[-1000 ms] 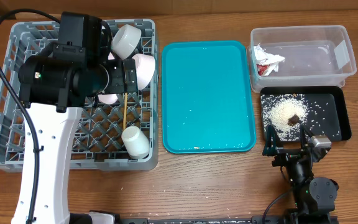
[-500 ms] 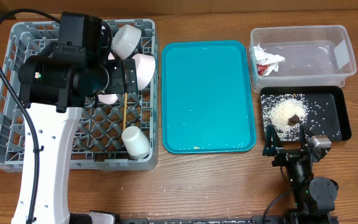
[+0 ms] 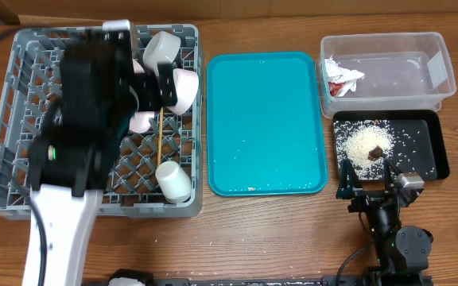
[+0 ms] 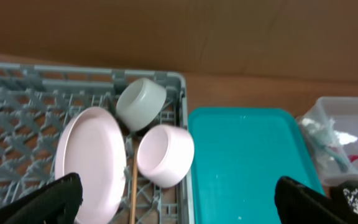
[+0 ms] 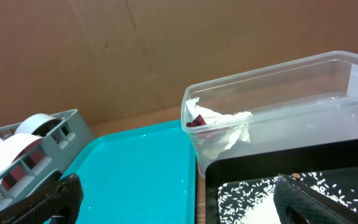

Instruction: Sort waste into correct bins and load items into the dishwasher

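The grey dish rack [image 3: 22, 95] holds a pink-white plate [image 4: 92, 162], two bowls [image 4: 165, 154] [image 4: 140, 102], a white cup [image 3: 173, 181] and wooden chopsticks [image 3: 158, 139]. My left gripper [image 4: 179, 199] is open and empty, raised above the rack's right side over the plate and bowls; in the overhead view it sits at the rack's right side [image 3: 159, 83]. The clear tub [image 3: 420, 48] holds the red-and-white wrapper [image 3: 342, 78]. The black tray [image 3: 440, 151] holds rice [image 3: 364, 144] and a brown lump [image 3: 377, 151]. My right gripper [image 3: 366, 179] is open and empty at the black tray's near edge.
A large teal tray [image 3: 265, 119] lies between the rack and the bins, with a few specks near its front edge. A brown cardboard wall stands behind the table. Bare wood runs along the table's front.
My left arm has lifted up from the rack and looks larger and blurred from above, its body reaching further down the view. The dishes and the right arm have not moved.
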Robot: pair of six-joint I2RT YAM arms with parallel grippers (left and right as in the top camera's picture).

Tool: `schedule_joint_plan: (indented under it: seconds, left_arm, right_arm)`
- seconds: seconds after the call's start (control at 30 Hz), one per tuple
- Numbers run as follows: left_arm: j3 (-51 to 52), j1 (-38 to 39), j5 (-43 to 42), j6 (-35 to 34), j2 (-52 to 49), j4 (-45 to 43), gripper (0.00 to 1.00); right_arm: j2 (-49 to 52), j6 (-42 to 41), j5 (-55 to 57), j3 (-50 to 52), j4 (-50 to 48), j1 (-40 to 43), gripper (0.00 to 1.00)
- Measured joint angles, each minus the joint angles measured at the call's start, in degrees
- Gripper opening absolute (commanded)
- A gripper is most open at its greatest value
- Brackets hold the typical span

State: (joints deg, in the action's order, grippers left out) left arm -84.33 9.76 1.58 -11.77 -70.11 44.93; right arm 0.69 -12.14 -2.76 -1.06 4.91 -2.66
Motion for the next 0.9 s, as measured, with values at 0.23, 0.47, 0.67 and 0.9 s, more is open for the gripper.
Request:
schedule_joint_plan:
  seconds: [0.23,0.47,0.67,0.9]
  left_arm:
    - [28.8,-1.9,-3.1,2.2,20.4,-21.5,1.0]
    - [55.5,-4.6,-9.4,8.0,40.5,-38.6,1.0]
    - [69.5,-5.4,-10.6,11.3,54.7,-41.5,1.0]
    - [76.5,-8.8,-10.6,12.3,65.9,-41.9,1.0]
  right_arm:
    - [0.0,0.0,0.0,0.0,0.0,0.0,1.0]
    - [0.0,0.0,0.0,0.0,-0.2,0.0,1.0]
    - [0.0,0.0,0.0,0.0,-0.1,0.0,0.99]
    - [-0.1,0.0,0.0,0.0,-0.2,0.0,1.0]
